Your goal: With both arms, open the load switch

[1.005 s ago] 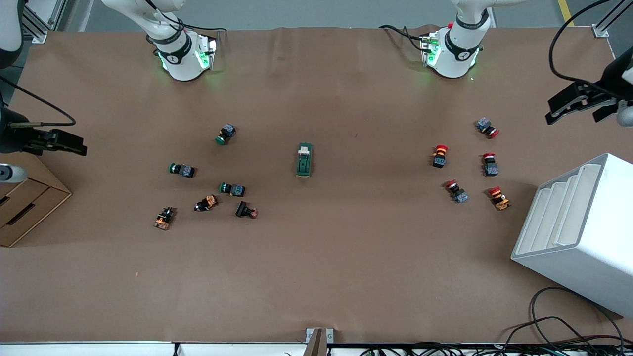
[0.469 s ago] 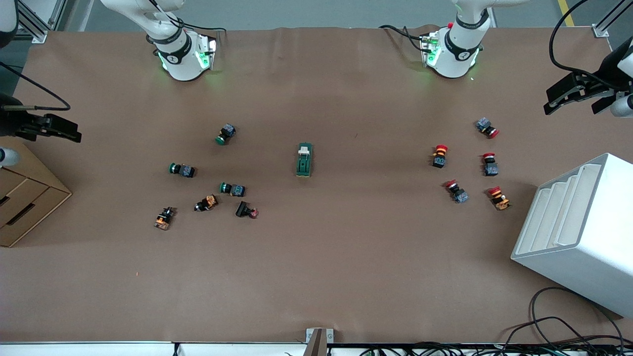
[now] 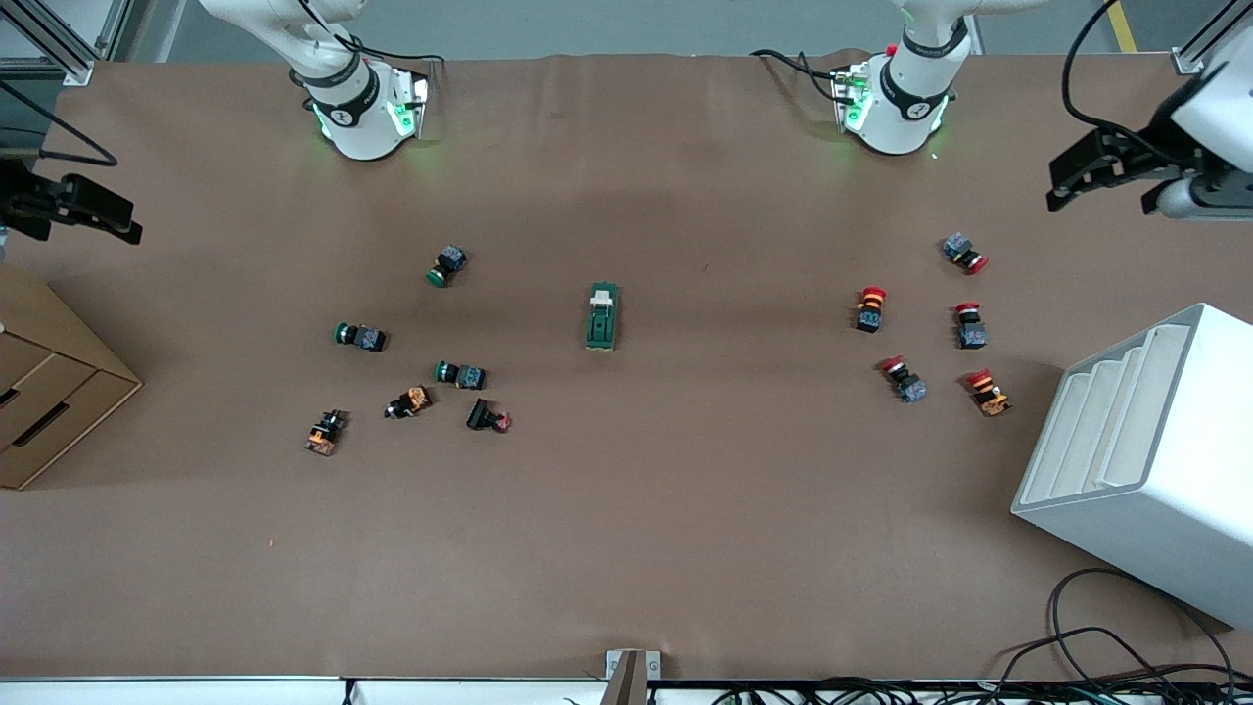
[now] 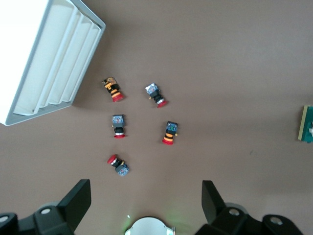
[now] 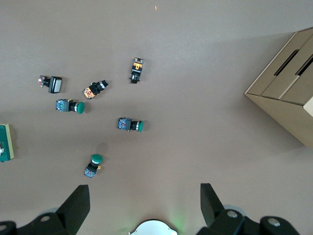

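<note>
Brown paper covers the table (image 3: 626,548). Load switch (image 3: 602,316), green w/ a pale lever end, lies flat mid-table, about midway btwn the two arm bases, well apart from everything else; prob. set there so both arms can reach it. Whether its lever is open or closed can't be told.

Left gripper (image 3: 1077,176) hangs high over its own end of the table, fingers apart, nothing btwn them. Right gripper (image 3: 83,204) likewise, up at the right arm's end near the cardboard box (image 3: 44,392), fingers apart too. Neither is near the switch.

Left wrist view shows the white slotted rack (image 4: 46,63) and red push-buttons (image 4: 168,133); right wrist view shows the green push-buttons (image 5: 131,125). Each catches only an edge of the switch; the front view alone shows it whole.
</note>
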